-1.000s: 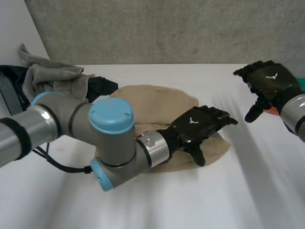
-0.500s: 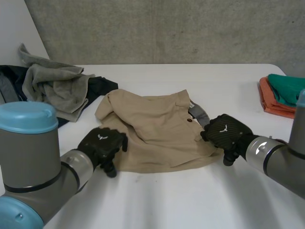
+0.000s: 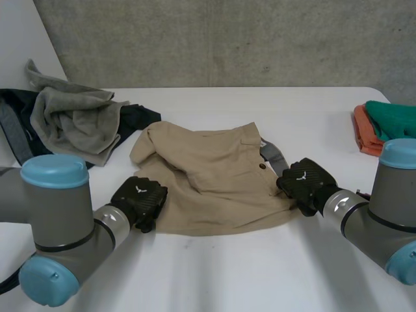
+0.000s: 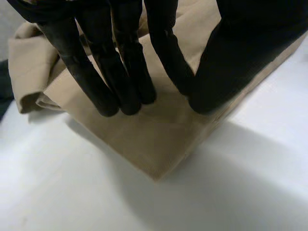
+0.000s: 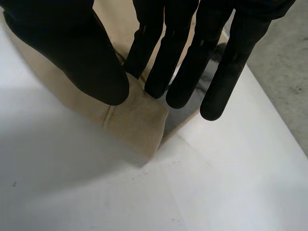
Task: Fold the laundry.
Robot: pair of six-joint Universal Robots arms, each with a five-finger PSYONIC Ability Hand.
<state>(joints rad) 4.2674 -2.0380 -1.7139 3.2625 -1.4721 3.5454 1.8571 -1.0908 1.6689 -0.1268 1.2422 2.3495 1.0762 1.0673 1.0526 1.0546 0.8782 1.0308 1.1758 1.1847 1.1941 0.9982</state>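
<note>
While the tan garment (image 3: 214,182) lies spread across the middle of the white table (image 3: 214,279) in the head view, the left hand (image 3: 138,200) sits at its lower-left corner and the right hand (image 3: 304,182) at its lower-right corner. In the left wrist view, straight fingers (image 4: 125,72) and thumb close on the cloth near that corner. In the right wrist view, thumb and fingers (image 5: 163,62) seem to pinch a raised corner of the garment, though the contact is partly hidden.
</note>
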